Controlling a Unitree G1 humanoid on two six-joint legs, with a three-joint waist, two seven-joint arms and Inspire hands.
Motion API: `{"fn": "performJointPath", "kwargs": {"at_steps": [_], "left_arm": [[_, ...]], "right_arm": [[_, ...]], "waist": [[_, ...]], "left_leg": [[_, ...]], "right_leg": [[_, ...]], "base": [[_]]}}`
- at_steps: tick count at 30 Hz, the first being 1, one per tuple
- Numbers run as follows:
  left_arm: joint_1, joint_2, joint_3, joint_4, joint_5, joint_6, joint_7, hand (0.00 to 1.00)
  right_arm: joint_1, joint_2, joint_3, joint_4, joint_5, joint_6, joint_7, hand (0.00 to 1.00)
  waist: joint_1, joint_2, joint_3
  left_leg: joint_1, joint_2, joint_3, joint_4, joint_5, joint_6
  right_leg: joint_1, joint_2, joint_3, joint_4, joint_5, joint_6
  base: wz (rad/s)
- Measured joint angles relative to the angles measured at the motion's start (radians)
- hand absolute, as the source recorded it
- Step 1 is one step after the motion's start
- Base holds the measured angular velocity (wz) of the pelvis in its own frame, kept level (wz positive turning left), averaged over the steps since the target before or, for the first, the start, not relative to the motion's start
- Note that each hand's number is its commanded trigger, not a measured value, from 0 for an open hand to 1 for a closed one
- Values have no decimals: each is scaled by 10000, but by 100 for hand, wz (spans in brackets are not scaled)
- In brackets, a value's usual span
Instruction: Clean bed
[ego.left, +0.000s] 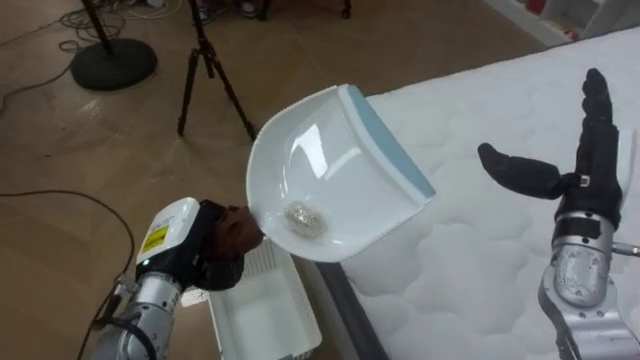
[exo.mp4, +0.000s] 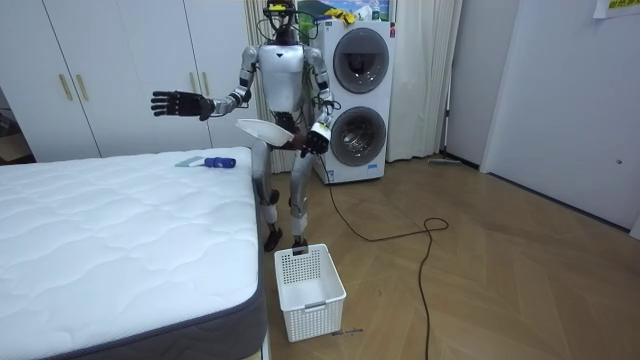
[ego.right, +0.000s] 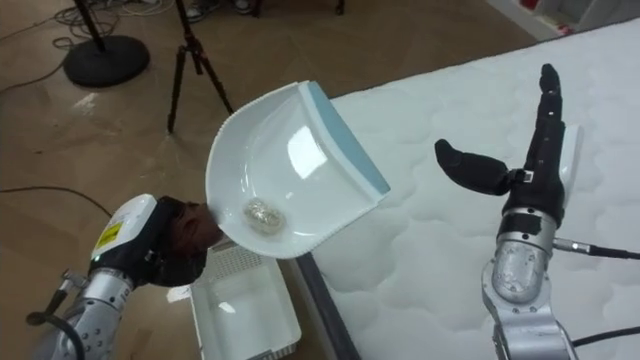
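My left hand (ego.left: 215, 245) is shut on the handle of a white dustpan (ego.left: 330, 170) with a pale blue lip, tilted up over the bed's edge. A small crumpled silvery ball (ego.left: 303, 217) lies in the deep end of the pan. Over the white quilted mattress (ego.left: 500, 260) my right hand (ego.left: 590, 150) is raised, open, fingers straight and thumb spread, holding nothing. In the room view I stand at the bed's far corner, dustpan (exo.mp4: 262, 130) in front of my body and right hand (exo.mp4: 180, 103) stretched out over the bed.
A white plastic basket (ego.left: 265, 310) stands on the wooden floor below the dustpan, beside the bed. A brush with a blue handle (exo.mp4: 210, 161) lies on the mattress near me. A tripod (ego.left: 205, 70) and a round stand base (ego.left: 112, 62) are on the floor; stacked washing machines (exo.mp4: 358, 90) are behind me.
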Motion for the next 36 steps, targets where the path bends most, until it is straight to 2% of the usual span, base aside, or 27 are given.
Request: {"fn": "performJointPath", "kwargs": {"at_steps": [4, 6, 10, 12, 15, 19, 21, 22, 23, 25, 26, 28, 29, 30, 31, 32, 33, 34, 35, 36], "left_arm": [[102, -6, 105, -1, 48, 6, -3, 100], [200, -13, 147, -32, 48, 9, -16, 100], [226, -85, 154, -31, 347, 171, -42, 100], [225, -92, 188, -29, 345, 237, -43, 100], [341, -99, 217, -25, 347, 395, -79, 100], [470, -87, 258, 24, 331, 557, -79, 100], [440, -87, 254, 25, 301, 591, -80, 100], [398, -87, 250, 26, 301, 593, -81, 100], [327, -86, 251, 26, 303, 600, -82, 100], [326, -96, 217, 69, 302, 629, -86, 100], [326, -88, 212, 75, 296, 654, -99, 100], [316, -1, 206, 75, 195, 640, -89, 100], [306, 50, 174, 90, 193, 643, -79, 100], [312, 80, 154, 95, 197, 639, -79, 100], [310, 115, 158, 97, 198, 639, -79, 100], [280, 183, 160, 105, 196, 636, -88, 100], [203, 224, 131, 197, 175, 627, -118, 100], [173, 231, 128, 287, 126, 627, -168, 100], [70, 247, 129, 523, 116, 628, -260, 100], [-116, 249, 123, 793, 124, 627, -322, 100]], "right_arm": [[11, -2, -148, -79, -8, -17, 88, 0], [82, -7, -247, -77, -15, -17, 87, 0], [293, -5, -248, -33, -114, -31, 82, 0], [503, 19, -241, -34, -229, -33, 82, 0], [559, 43, -240, -44, -211, -32, 85, 0], [587, 46, -228, -76, -213, -30, 53, 0], [585, 44, -186, -77, -211, -25, -78, 0], [585, 45, -174, -77, -212, -20, -166, 0], [585, 54, -158, -75, -254, -9, -301, 0], [589, 65, -144, -33, -311, -1, -340, 0], [599, 100, -139, 34, -294, 0, -349, 0], [644, 124, -85, 85, -219, -1, -394, 0], [692, 134, -14, 117, -227, -10, -416, 0], [744, 135, 118, 186, -234, -12, -418, 0], [743, 145, 198, 243, -268, -12, -417, 0], [743, 188, 262, 350, -374, -12, -417, 0], [739, 193, 261, 412, -383, -12, -462, 0], [731, 197, 275, 470, -383, -12, -470, 0], [711, 210, 293, 562, -383, -12, -470, 0], [703, 209, 278, 590, -382, -15, -470, 0]], "waist": [[35, -23, 20], [-20, -18, 30], [-22, 18, 63], [-44, -3, 77], [-18, 8, 82], [-60, 25, 79], [-148, 57, 63], [-190, 61, 63], [-222, 69, 67], [-91, 206, 61], [-55, 305, 71], [-54, 373, 97], [-78, 470, 156], [-24, 547, 175], [-29, 567, 189], [-62, 570, 188], [-90, 529, 209], [-84, 506, 203], [-87, 497, 197], [-134, 500, 199]], "left_leg": [[0, -125, -346, 100, -2, -5], [4, -176, -519, 258, 8, 11], [51, -346, -969, 234, 30, -101], [-78, -436, -1217, 147, 138, -257], [-245, -475, -1200, 134, 209, -290], [-334, -513, -1321, 150, 258, -243], [-576, -473, -1104, 310, 243, -221], [-696, -439, -914, 433, 208, -178], [-919, -429, -584, 730, 88, -95], [-1027, -487, -488, 1058, -73, -12], [-974, -538, -654, 1060, -104, 46], [-806, -641, -961, 1046, -45, 27], [-615, -735, -1439, 994, 9, 73], [-429, -740, -1871, 773, 125, 63], [-348, -742, -2093, 639, 232, 36], [-326, -740, -2331, 473, 389, -33], [-367, -750, -2345, 455, 547, -70], [-364, -789, -2384, 469, 548, -72], [-363, -892, -2601, 523, 534, -73], [-416, -944, -2789, 523, 551, -111]], "right_leg": [[158, 2, -132, -97, -3, -11], [319, 2, -367, -98, -3, -11], [459, 21, -744, -215, 1, -17], [475, -12, -1055, -261, 37, -65], [475, -63, -1438, -385, 16, -39], [448, -64, -1641, -403, 15, -39], [425, -103, -1856, -393, -19, -15], [421, -134, -1972, -362, -92, -14], [348, -245, -2168, -109, -366, 51], [74, -407, -2351, 640, -646, 112], [-125, -489, -2427, 1180, -661, 90], [-518, -650, -2236, 2162, -657, 68], [-944, -614, -1673, 2802, -795, 37], [-1346, -422, -1265, 3201, -956, -19], [-1553, -330, -1077, 3292, -1003, -18], [-1949, -206, -761, 3268, -1004, -16], [-2287, -148, -361, 3123, -992, -5], [-2393, -123, -141, 2943, -969, 17], [-2504, 25, 195, 2422, -847, 37], [-2547, 134, 401, 1774, -598, -31]], "base": [[27], [34], [34], [37], [18], [10], [30], [41], [28], [12], [20], [34], [28], [29], [42], [57], [55], [45], [49], [52]]}}
